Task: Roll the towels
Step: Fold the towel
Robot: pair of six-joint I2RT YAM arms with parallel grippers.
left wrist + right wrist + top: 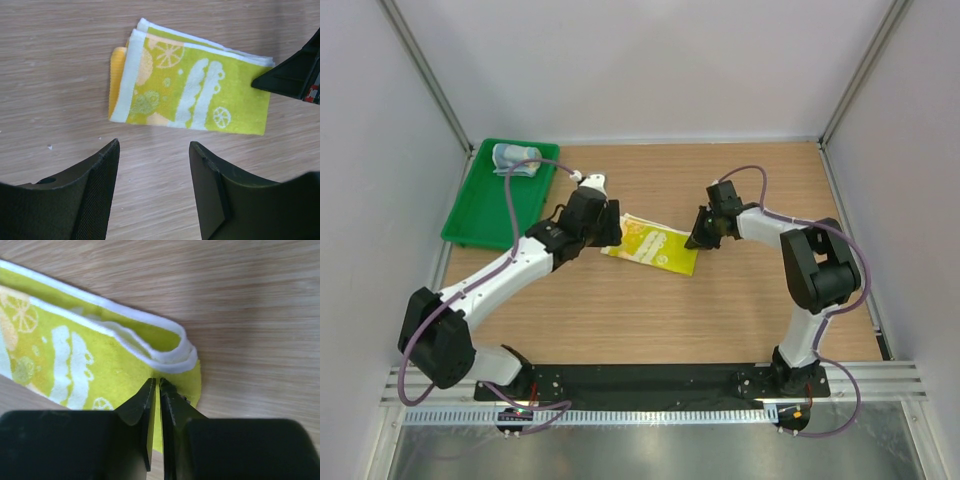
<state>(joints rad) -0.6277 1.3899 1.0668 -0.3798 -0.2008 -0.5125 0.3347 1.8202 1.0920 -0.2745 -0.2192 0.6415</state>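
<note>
The yellow-green towel (pixel 650 243) lies folded in a flat oblong at the middle of the table (pixel 620 310). It sits slantwise, with its left end a little farther away than its right. It lies between the two grippers, one at each short end.

The left gripper (pixel 608 228) is at the towel's left end with its jaws apart. In its own wrist view the two dark fingers (pixel 100 190) stand wide over bare wood. The towel (pixel 195 90) lies just beyond their tips, untouched and outside the gap between them. An orange-yellow layer peeks out past a white hem at one short end of the stack.

The right gripper (pixel 698 240) is down at the towel's right end. From its wrist camera the gripper (pixel 158 382) shows its jaws drawn almost together, with only a thin slit between them. Their tips sit on the rounded corner of the towel (pixel 100 365), just below the looped white hems of the folded layers. Yellow shows through the slit, but I cannot make out whether any cloth is pinched between them. The left wrist view shows the right gripper's dark finger (pixel 292 75) meeting the towel's short edge.

Far off to the left, the light blue towel (pixel 515 158) sits bundled in the far end of the green tray (pixel 480 215), well apart from both grippers.
</note>
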